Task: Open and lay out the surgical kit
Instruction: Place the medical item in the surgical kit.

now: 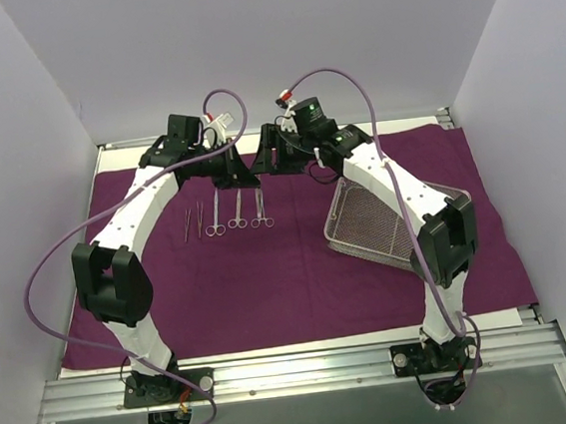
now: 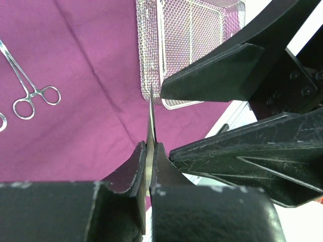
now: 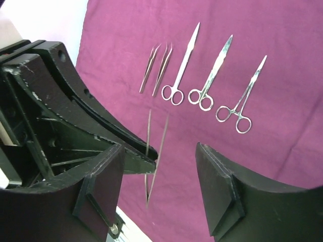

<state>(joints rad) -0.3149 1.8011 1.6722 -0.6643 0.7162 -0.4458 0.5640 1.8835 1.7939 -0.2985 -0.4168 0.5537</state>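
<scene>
The dark purple cloth (image 1: 271,293) lies spread over the table. Far on it lie two tweezers (image 3: 156,68) and three scissor-handled instruments (image 3: 202,80) in a row (image 1: 225,216). The wire-mesh tray (image 1: 380,225) sits tilted at the right under the right arm. My left gripper (image 2: 150,151) is shut on a slim pair of tweezers (image 2: 151,113), held above the cloth at the far middle (image 1: 243,166). My right gripper (image 3: 161,186) is open, its pads on either side of those tweezers (image 3: 159,146) without touching them.
The right gripper's black fingers (image 2: 217,75) crowd the left wrist view, close beside the left fingers. White walls enclose the table on three sides. A metal rail (image 1: 298,371) runs along the near edge by the arm bases.
</scene>
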